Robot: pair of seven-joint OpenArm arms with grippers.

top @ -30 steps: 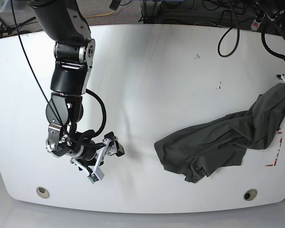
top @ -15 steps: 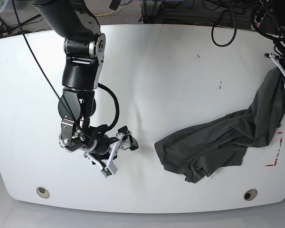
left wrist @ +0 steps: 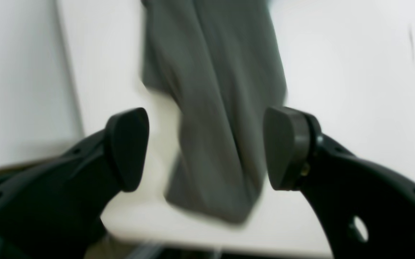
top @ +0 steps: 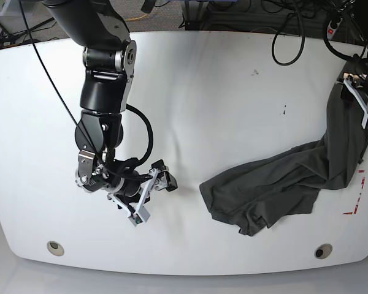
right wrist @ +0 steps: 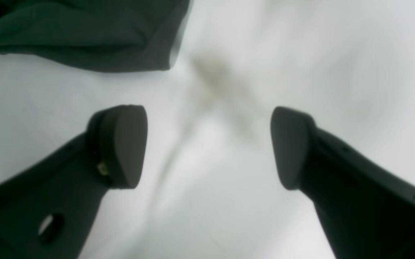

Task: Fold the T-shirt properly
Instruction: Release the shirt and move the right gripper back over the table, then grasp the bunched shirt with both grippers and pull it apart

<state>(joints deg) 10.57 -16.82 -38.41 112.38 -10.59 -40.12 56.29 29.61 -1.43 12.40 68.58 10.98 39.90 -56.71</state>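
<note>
T-shirt (top: 282, 184) dark grey, rumpled, lying on table (top: 221, 86).

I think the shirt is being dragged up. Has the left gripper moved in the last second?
Yes. The left gripper has moved toward the table's far edge, stretching the T-shirt.

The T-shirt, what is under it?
The T-shirt lies crumpled on the white table, one end stretched toward the left end effector. Whatever else might lie beneath is covered by fabric.
</note>
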